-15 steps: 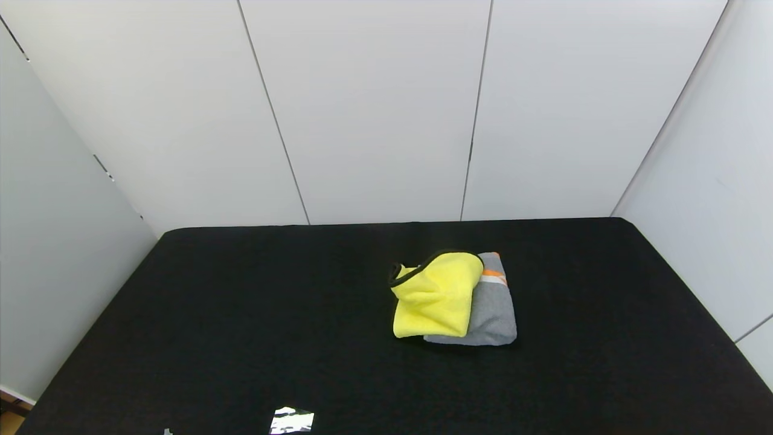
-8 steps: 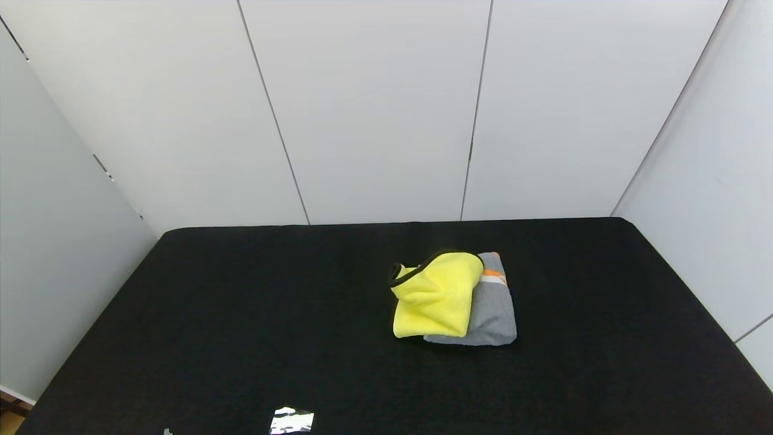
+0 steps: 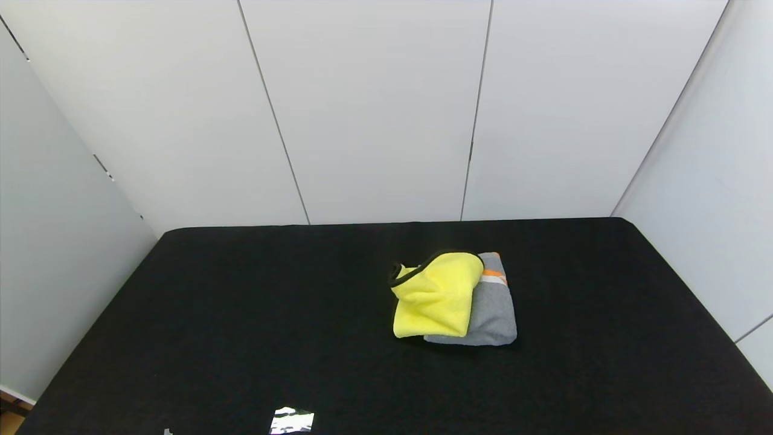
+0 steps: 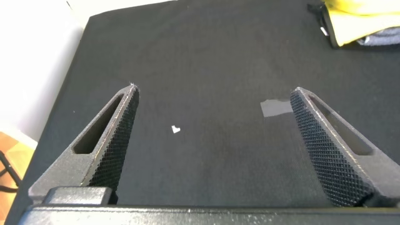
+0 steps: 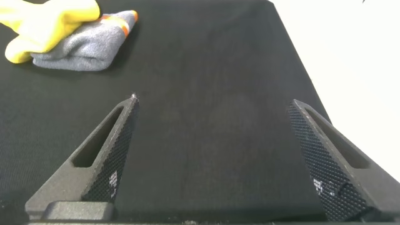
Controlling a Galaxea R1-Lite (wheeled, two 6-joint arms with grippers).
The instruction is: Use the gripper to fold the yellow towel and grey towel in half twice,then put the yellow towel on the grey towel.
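The folded yellow towel (image 3: 436, 296) with black binding lies on top of the folded grey towel (image 3: 494, 311), covering its left part; orange and white stripes show at the grey towel's far end. Both rest right of the table's middle. Neither arm appears in the head view. In the left wrist view my left gripper (image 4: 214, 94) is open over bare black cloth, with the yellow towel (image 4: 359, 19) far off. My right gripper (image 5: 214, 101) is open too, nothing between its fingers, and the grey towel (image 5: 84, 47) and yellow towel (image 5: 47, 25) lie well away from it.
The black table (image 3: 241, 314) is walled by white panels (image 3: 362, 109) at the back and both sides. A shiny scrap of tape (image 3: 291, 420) and a tiny white fleck (image 3: 166, 431) lie near the front edge; the tape (image 4: 276, 107) also shows between the left fingers.
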